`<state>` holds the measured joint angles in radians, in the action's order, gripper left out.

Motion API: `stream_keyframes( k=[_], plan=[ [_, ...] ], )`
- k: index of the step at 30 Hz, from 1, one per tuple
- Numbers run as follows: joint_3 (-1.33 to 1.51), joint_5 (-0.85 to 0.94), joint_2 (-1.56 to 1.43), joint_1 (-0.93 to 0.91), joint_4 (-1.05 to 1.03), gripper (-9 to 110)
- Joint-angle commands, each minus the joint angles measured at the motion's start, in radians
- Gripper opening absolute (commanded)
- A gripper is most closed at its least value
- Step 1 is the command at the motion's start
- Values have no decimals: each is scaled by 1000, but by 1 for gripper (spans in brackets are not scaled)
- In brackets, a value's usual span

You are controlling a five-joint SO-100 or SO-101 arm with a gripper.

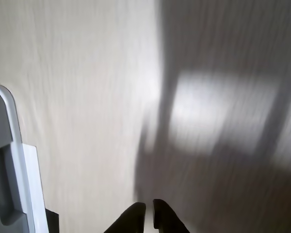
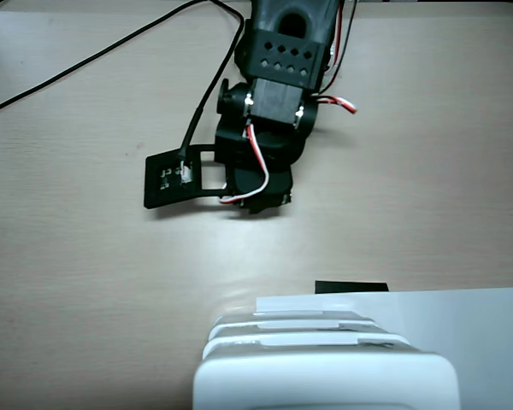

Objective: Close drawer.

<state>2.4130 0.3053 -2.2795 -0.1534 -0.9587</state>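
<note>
Two dark fingertips of the claw [image 1: 149,213] poke in at the bottom of the wrist view, almost touching, only a thin slit between them, pinching nothing. Below them lies pale wood-grain tabletop [image 1: 87,97], blurred, crossed by grey shadow on the right. At the left edge sits a grey rimmed piece with a recessed grip, apparently the drawer [image 1: 5,165] front, a white strip just beside it. Claw and drawer are apart.

Fixed view: white cabinet [image 2: 325,376] fills the near edge of the tabletop [image 2: 85,256], its stacked drawer fronts [image 2: 308,329] stepping out slightly toward the arm. White paper [image 2: 462,312] lies alongside on the right, a small black piece [image 2: 350,286] at its far edge. Black arm [image 2: 269,111] stands toward the far edge, red and white wires looping down it, a flat black plate [image 2: 173,179] on its left. Black cables [image 2: 103,51] run to the far-left corner. Claw tips hidden here under the arm's body.
</note>
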Motion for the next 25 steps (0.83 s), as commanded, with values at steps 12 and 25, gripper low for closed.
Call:
stream_keyframes(
  k=[12,25],
  plan=[
    [41,-15,-28,-25,2,0],
    [40,-26,-28,-17,12,0]
  ],
)
